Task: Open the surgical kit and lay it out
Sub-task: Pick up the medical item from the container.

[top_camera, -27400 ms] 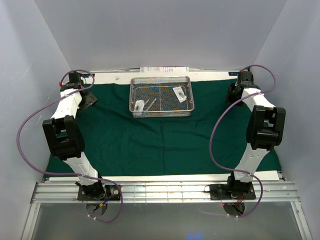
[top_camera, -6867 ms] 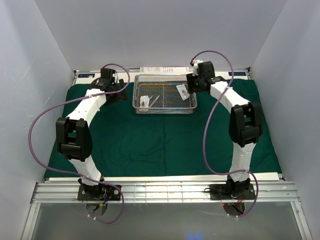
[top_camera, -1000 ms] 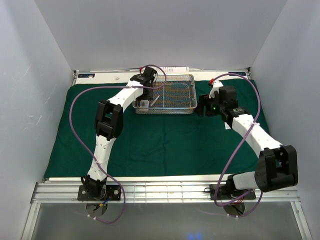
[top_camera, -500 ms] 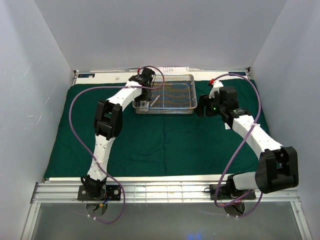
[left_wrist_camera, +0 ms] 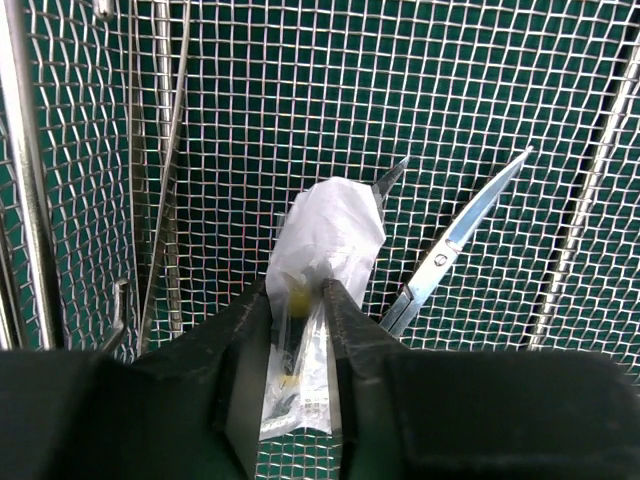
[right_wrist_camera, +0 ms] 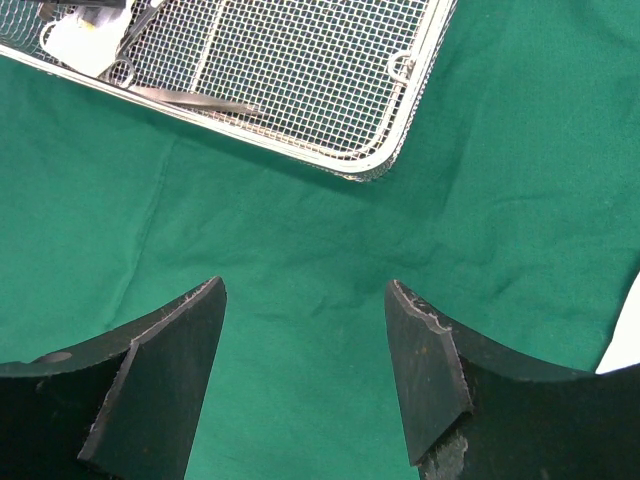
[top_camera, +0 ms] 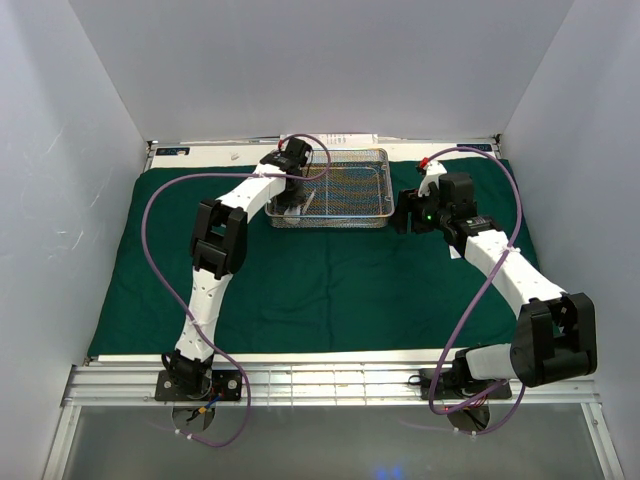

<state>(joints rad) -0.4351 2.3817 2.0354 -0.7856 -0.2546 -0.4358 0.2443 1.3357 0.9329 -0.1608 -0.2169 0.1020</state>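
L gripper [left_wrist_camera: 296, 302] narrower than a sec ago, prob. pinching packet [left_wrist_camera: 330, 230] in tray [left_wrist_camera: 500, 100]; lift-out next. R gripper [right_wrist_camera: 305, 292] apart.

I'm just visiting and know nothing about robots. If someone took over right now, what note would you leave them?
Left gripper: pinched on a white packet inside the mesh tray, not yet lifted.
Right gripper: open, empty, above the green cloth near the tray's corner.
Done: cloth spread flat; a white item, probably the other packet, lies on it to the right.
To do: lift out this packet, scissors and tweezers, and lay them on the cloth.
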